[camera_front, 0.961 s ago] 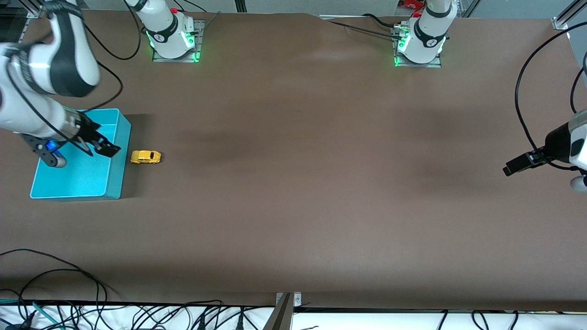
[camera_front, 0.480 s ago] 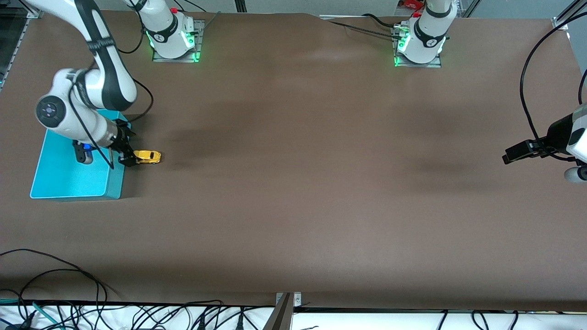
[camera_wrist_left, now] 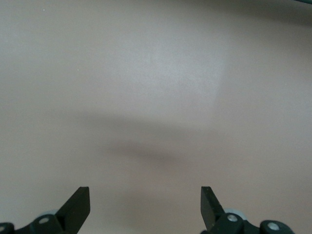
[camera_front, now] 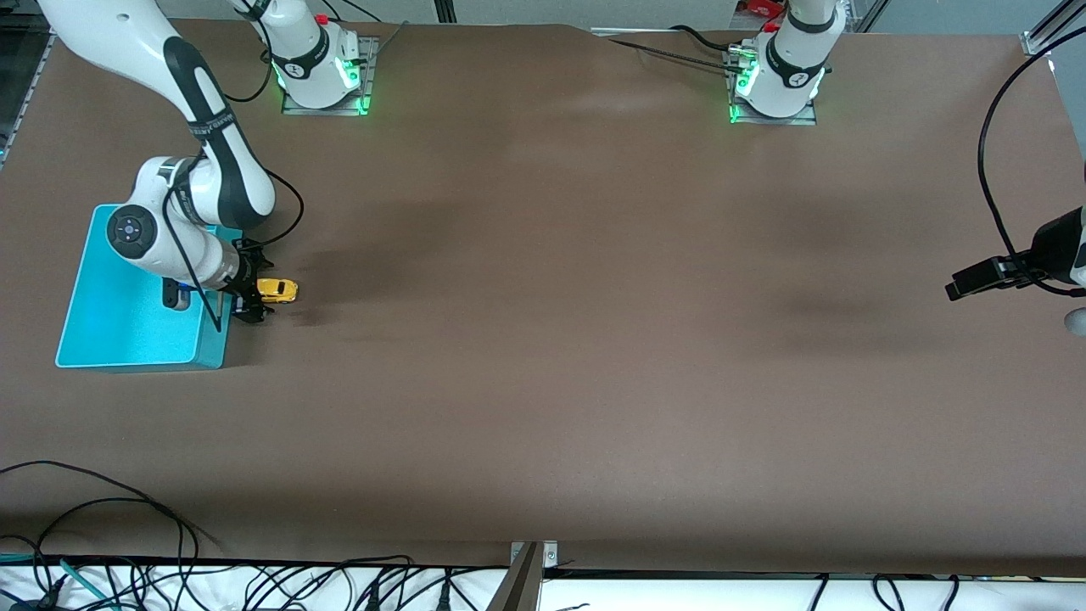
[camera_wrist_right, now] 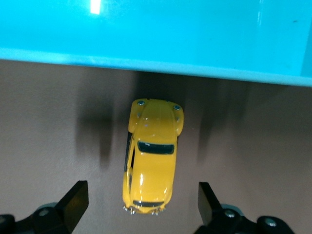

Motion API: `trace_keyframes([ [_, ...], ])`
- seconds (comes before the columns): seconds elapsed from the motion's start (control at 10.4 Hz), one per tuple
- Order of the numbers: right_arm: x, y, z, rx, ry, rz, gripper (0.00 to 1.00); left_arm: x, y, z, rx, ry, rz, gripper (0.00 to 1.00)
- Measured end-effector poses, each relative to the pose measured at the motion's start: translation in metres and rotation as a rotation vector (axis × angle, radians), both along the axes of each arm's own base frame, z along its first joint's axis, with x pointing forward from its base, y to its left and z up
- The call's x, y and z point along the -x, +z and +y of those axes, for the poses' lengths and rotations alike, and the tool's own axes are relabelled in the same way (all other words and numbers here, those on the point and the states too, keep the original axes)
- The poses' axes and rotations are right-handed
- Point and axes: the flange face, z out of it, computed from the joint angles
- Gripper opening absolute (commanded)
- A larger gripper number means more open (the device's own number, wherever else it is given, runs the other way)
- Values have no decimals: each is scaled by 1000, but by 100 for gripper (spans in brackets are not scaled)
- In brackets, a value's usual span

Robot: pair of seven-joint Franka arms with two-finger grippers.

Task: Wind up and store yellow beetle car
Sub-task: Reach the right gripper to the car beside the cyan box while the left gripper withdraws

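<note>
One yellow beetle car (camera_front: 278,290) sits on the brown table (camera_front: 594,339), just beside the long wall of the single turquoise bin (camera_front: 127,331) at the right arm's end of the table, on the side of the bin that faces the left arm's end. In the right wrist view the yellow beetle car (camera_wrist_right: 151,155) shows its rounded roof, a dark windscreen and a chrome bumper, with one end pointing at the wall of the turquoise bin (camera_wrist_right: 156,34); it stands close to the wall but apart from it, on its wheels. No brand mark or writing can be read on the car or on the bin. The right gripper (camera_front: 251,299) is down at the bin-side end of the car, its two fingers spread wide with the toy lying between them and touching neither finger (camera_wrist_right: 73,200). The left gripper (camera_front: 976,280) waits over the table at the left arm's end, well apart from the car, its fingers (camera_wrist_left: 78,204) likewise spread, with nothing between them but bare table surface. Two arm bases with green lights stand along the table's edge farthest from the front camera.
</note>
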Motion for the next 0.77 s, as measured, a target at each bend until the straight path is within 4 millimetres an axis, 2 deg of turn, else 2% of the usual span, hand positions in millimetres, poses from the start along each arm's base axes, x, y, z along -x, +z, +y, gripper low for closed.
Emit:
trace_keyframes([
  [0.19,1,-10,0,2,0,9,100,0,0,-1,1,-2,1,100],
  [0.77,2,-12,-3,5,-5,10,100,0,-2,-1,2,-2,6,100],
])
